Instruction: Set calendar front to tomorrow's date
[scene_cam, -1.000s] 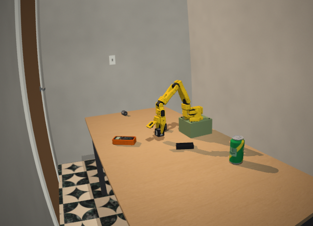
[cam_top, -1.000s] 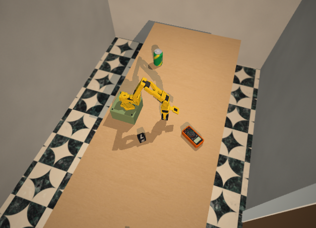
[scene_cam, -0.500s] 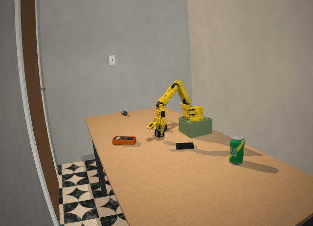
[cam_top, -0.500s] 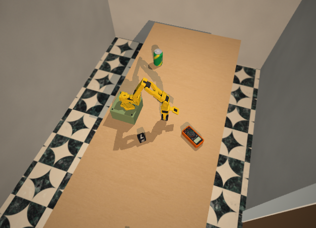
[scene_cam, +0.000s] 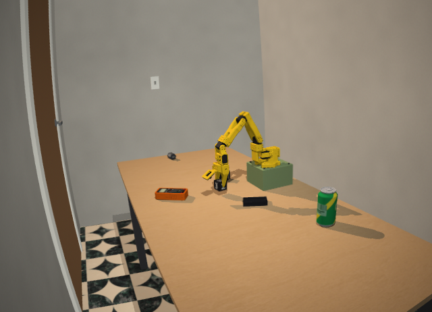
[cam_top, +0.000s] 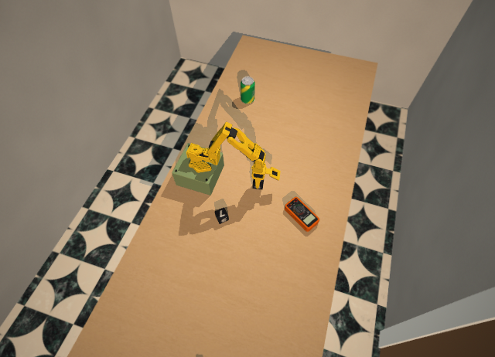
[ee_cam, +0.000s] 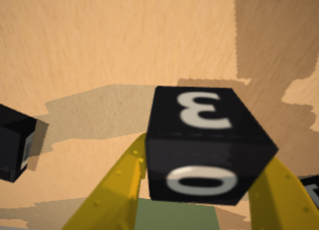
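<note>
Top: arm (cam_top: 240, 142) on green base (cam_top: 198, 178); gripper (cam_top: 257, 183) pointing down beside base, second cube (cam_top: 221, 215) near base.
Exterior: gripper (scene_cam: 220, 183) clamped on cube (scene_cam: 219, 184), tray (scene_cam: 254, 201) near base (scene_cam: 269, 175).
Wrist: held cube (ee_cam: 209, 145) shows 3 and 0.

The black cube (ee_cam: 209, 145) clamped in the end effector (ee_cam: 199, 190) shows a white 3 and 0 on adjacent faces.
</note>
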Motion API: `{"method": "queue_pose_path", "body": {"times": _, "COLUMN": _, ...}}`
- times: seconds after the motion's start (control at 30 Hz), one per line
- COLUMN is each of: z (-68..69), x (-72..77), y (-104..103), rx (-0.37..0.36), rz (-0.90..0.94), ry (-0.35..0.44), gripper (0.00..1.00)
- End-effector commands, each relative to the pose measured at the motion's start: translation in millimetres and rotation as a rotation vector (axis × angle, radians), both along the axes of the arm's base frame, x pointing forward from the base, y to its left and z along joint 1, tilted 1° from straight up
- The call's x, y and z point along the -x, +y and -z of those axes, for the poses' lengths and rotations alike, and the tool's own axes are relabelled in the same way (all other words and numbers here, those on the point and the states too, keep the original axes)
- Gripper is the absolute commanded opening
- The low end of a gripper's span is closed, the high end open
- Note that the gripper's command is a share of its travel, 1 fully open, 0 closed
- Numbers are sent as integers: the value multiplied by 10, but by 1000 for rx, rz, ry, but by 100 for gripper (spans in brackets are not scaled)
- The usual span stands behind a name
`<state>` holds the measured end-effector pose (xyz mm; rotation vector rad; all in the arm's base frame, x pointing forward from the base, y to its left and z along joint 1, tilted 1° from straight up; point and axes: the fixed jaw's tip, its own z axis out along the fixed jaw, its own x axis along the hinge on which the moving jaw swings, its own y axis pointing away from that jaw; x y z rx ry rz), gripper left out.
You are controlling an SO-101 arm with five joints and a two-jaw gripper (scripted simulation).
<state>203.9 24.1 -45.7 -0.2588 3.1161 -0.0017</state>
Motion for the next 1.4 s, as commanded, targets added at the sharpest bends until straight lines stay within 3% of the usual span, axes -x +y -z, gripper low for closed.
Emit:
{"method": "queue_pose_path", "body": {"times": 0.0, "z": 32, "x": -10, "y": 20, "rx": -1, "rz": 0, "ry": -3, "gripper": 0}}
{"method": "queue_pose_path", "body": {"times": 1.37, "z": 193, "x": -10, "y": 20, "rx": -1, "rz": 0, "ry": -3, "gripper": 0}}
